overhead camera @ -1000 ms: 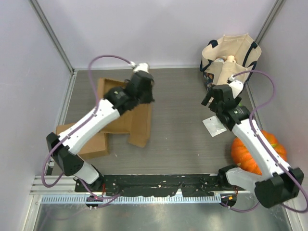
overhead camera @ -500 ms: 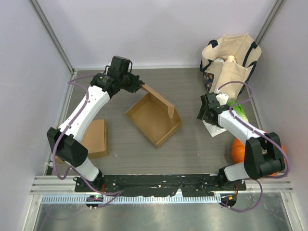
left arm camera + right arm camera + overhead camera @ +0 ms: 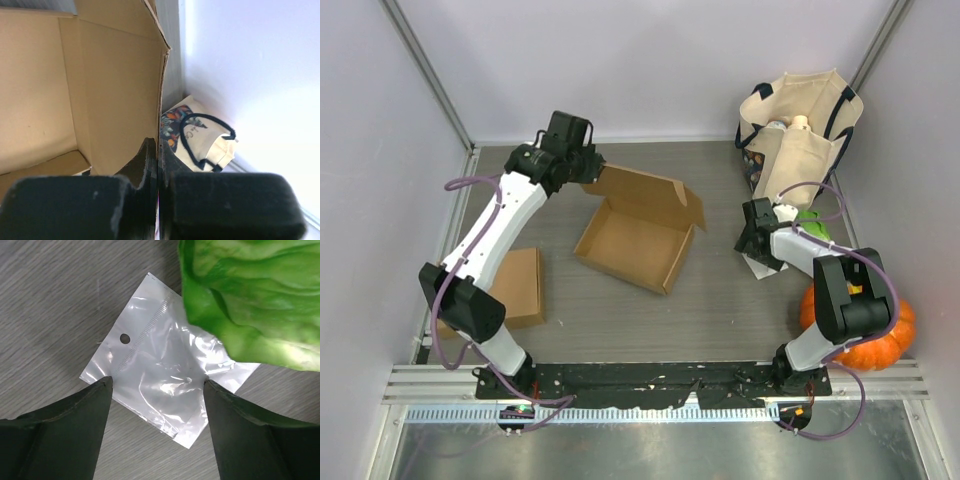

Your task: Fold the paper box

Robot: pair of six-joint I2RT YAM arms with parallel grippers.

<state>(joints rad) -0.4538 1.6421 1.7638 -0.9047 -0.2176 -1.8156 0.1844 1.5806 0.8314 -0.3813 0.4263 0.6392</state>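
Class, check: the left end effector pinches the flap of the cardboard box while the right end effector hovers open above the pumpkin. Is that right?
No. The right end effector hovers open above a clear plastic bag, not the pumpkin, as the right wrist view shows. The left end effector does pinch the flap of the cardboard box.

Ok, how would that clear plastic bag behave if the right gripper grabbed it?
Probably floppy: the plastic bag is thin, wrinkled film. Likely slippery and hard to pinch, since it is glossy and lies flat on the table.
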